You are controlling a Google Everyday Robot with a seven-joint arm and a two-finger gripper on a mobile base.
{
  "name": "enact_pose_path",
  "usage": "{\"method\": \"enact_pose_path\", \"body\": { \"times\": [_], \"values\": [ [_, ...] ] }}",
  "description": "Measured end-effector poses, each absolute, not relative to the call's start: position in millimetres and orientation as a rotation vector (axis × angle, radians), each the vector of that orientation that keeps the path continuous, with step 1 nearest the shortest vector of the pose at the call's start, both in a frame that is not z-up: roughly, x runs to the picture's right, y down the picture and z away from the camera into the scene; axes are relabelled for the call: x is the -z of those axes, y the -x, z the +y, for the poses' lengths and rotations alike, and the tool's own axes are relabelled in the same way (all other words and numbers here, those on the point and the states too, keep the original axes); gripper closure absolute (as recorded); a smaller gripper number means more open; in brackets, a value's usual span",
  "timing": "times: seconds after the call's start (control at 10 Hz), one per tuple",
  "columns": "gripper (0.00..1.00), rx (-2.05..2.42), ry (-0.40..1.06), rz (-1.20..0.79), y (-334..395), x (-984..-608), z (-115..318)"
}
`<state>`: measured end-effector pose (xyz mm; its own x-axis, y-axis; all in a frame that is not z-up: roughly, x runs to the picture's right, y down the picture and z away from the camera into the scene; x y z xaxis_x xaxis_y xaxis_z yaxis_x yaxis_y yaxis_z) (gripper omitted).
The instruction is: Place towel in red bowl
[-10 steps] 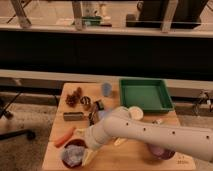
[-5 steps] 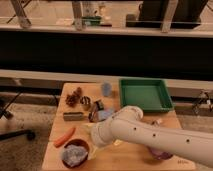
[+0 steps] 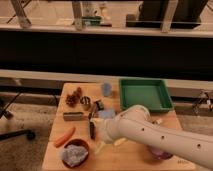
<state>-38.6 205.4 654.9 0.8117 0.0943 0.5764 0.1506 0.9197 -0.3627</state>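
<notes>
The grey crumpled towel (image 3: 74,155) lies inside the red bowl (image 3: 86,148) at the table's front left corner. My white arm reaches in from the lower right across the table. My gripper (image 3: 95,128) is at its left end, above the table just up and to the right of the bowl, apart from the towel. It holds nothing that I can see.
An orange carrot (image 3: 65,136) lies left of the bowl. A green tray (image 3: 145,94) stands at the back right. A blue cup (image 3: 106,89), a brown cluster (image 3: 74,97), a dark bar (image 3: 73,116) and small items sit mid-table. A purple bowl (image 3: 161,153) peeks out below my arm.
My arm has pulled back up and to the right, away from the red bowl. The bowl with the towel in it now shows fully.
</notes>
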Motion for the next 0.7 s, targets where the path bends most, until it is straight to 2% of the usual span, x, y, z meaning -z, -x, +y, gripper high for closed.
{"method": "enact_pose_path", "body": {
  "times": [0.7],
  "values": [
    [0.20,-0.152,0.386,-0.571,-38,-675,193]
  ]
}}
